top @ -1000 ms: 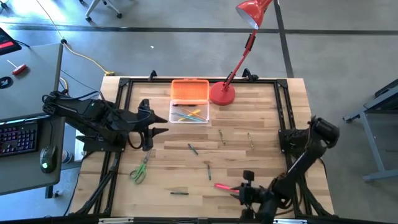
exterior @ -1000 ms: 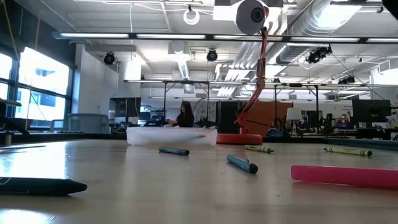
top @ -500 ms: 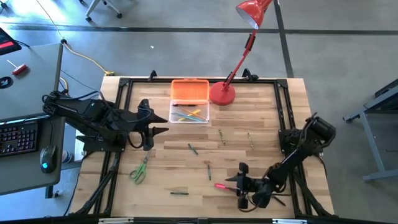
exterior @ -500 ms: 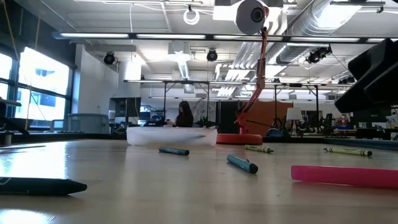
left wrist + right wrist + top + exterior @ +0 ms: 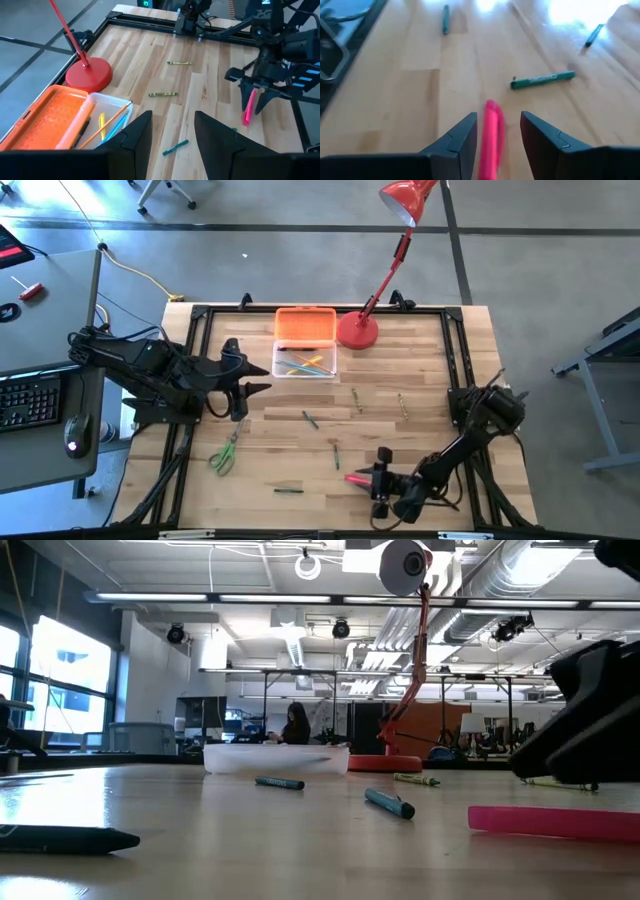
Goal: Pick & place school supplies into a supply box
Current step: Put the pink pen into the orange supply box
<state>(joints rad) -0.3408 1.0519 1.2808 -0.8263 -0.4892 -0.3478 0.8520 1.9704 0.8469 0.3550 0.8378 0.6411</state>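
Observation:
The supply box sits at the far middle of the table, its orange lid (image 5: 305, 325) folded open behind the clear base (image 5: 305, 364), which holds several pens. A pink marker (image 5: 355, 478) lies flat near the table's near edge. My right gripper (image 5: 496, 135) is open and low over it, one finger on each side of the marker (image 5: 491, 131) without touching it. Green-handled scissors (image 5: 226, 451) lie at the near left. Green pens (image 5: 310, 420) (image 5: 336, 452) (image 5: 288, 490) and crayons (image 5: 355, 400) (image 5: 403, 406) lie scattered. My left gripper (image 5: 248, 386) waits open at the left.
A red desk lamp stands on its round base (image 5: 357, 330) right of the box, its head reaching past the far edge. A black rail frame (image 5: 455, 350) borders the table. In the low view the right gripper (image 5: 585, 730) hangs just above the pink marker (image 5: 550, 822).
My right gripper has moved toward the table's left edge and come down over the pink marker; it has entered the low view from the right. The marker has not moved.

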